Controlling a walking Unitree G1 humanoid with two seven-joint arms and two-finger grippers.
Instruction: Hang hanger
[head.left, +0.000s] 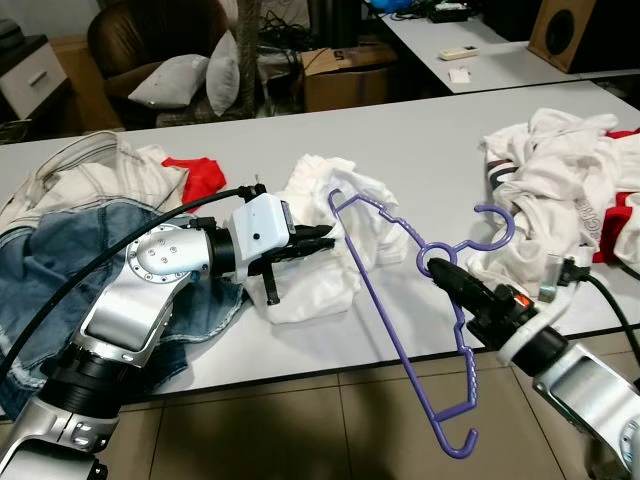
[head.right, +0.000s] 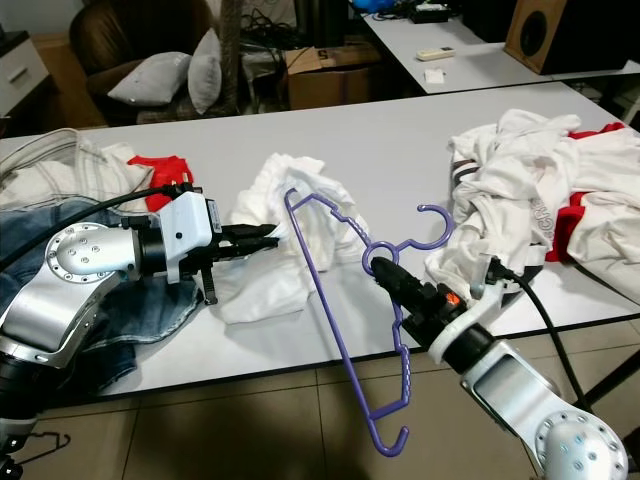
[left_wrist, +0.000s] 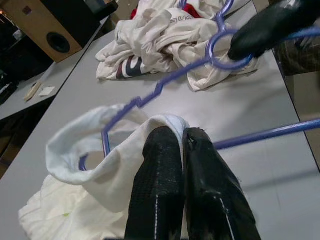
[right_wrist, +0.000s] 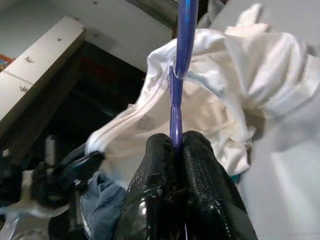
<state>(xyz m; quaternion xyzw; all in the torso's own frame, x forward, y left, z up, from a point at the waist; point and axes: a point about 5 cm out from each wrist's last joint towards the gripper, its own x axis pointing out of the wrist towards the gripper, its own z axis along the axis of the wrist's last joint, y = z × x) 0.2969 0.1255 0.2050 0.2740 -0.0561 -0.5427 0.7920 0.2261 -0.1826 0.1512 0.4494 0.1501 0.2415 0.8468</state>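
Observation:
A purple plastic hanger (head.left: 381, 310) hangs tilted over the front edge of the grey table (head.left: 400, 140), its hook (head.left: 497, 228) pointing right. My right gripper (head.left: 440, 268) is shut on the hanger's neck just below the hook; in the right wrist view the purple bar (right_wrist: 182, 40) rises from between the closed fingertips (right_wrist: 162, 150). One hanger shoulder (left_wrist: 165, 85) reaches into a white garment (head.left: 320, 285) lying on the table. My left gripper (head.left: 325, 240) is shut on a fold of that garment (left_wrist: 85, 150), beside the hanger's end.
A heap of white and red clothes (head.left: 570, 180) lies on the table's right side. Blue jeans (head.left: 90, 240) and a red cloth (head.left: 195, 175) lie at the left. Behind the table are a chair with pillows (head.left: 170, 70), a cardboard box (head.left: 345, 80) and a speaker (head.left: 565, 30).

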